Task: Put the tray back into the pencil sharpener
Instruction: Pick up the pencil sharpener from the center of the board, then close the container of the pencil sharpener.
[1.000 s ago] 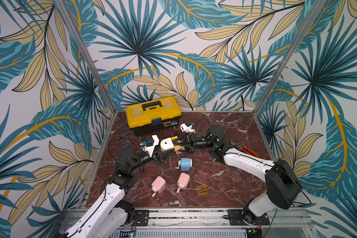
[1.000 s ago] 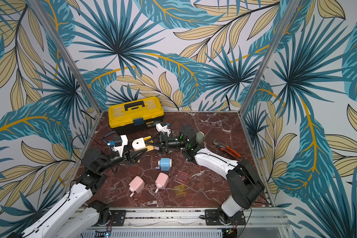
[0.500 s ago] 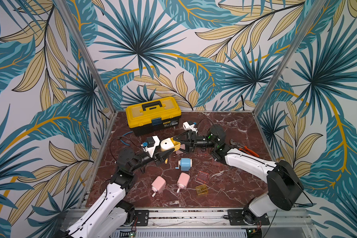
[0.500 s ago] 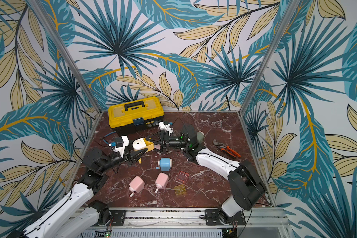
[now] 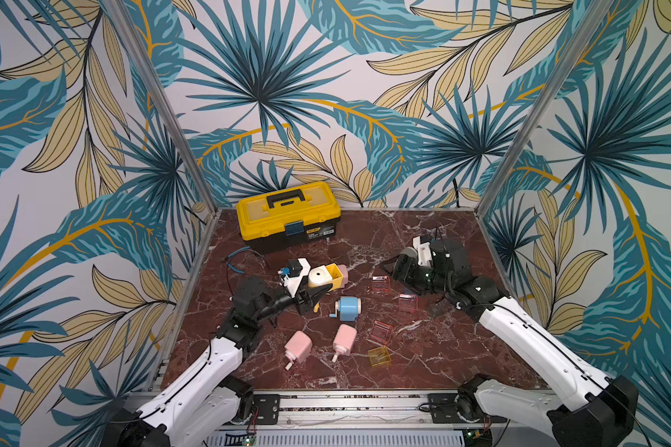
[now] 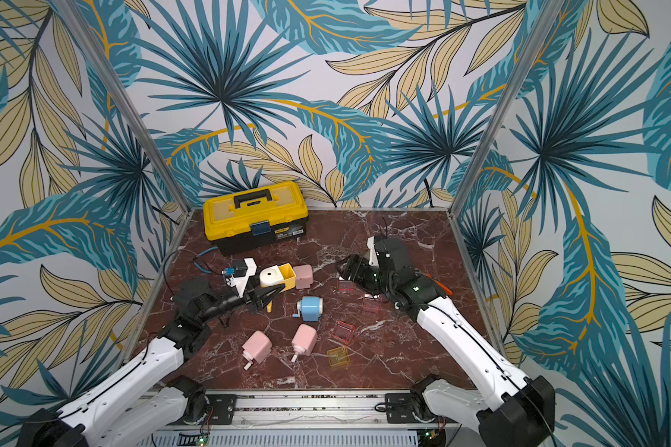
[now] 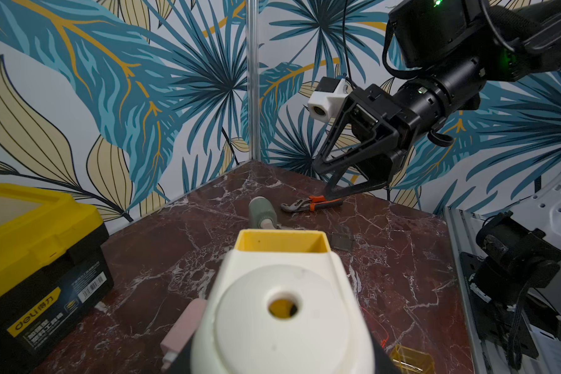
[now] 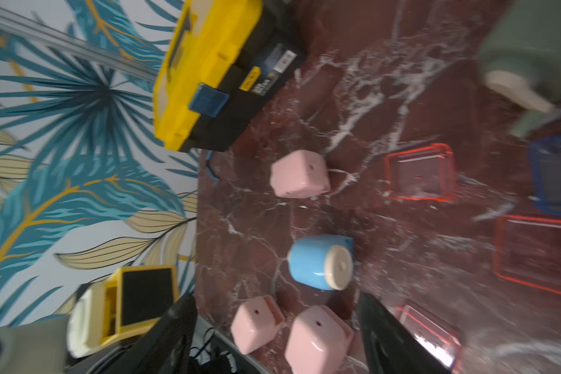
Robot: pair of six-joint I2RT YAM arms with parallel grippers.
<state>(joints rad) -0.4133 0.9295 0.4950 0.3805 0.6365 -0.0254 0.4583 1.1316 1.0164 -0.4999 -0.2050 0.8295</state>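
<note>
Red marble table (image 5: 442, 348), leaf-print walls. Left gripper (image 5: 318, 295) at 10 o'clock from table centre, pinching yellow sharpener (image 5: 325, 276) from below, holding it off table. Sharpener's yellow slot end points to 3 o'clock, slot open. Yellow tray (image 5: 379, 356) lies flat on table at 5 o'clock, well apart from sharpener. Right gripper (image 7: 324, 176) at 2 o'clock, fingers (image 8: 395, 336) spread wide, nothing between them, hovering near red tray (image 5: 380, 283). Blue sharpener (image 5: 348, 308) on its side near centre.
</note>
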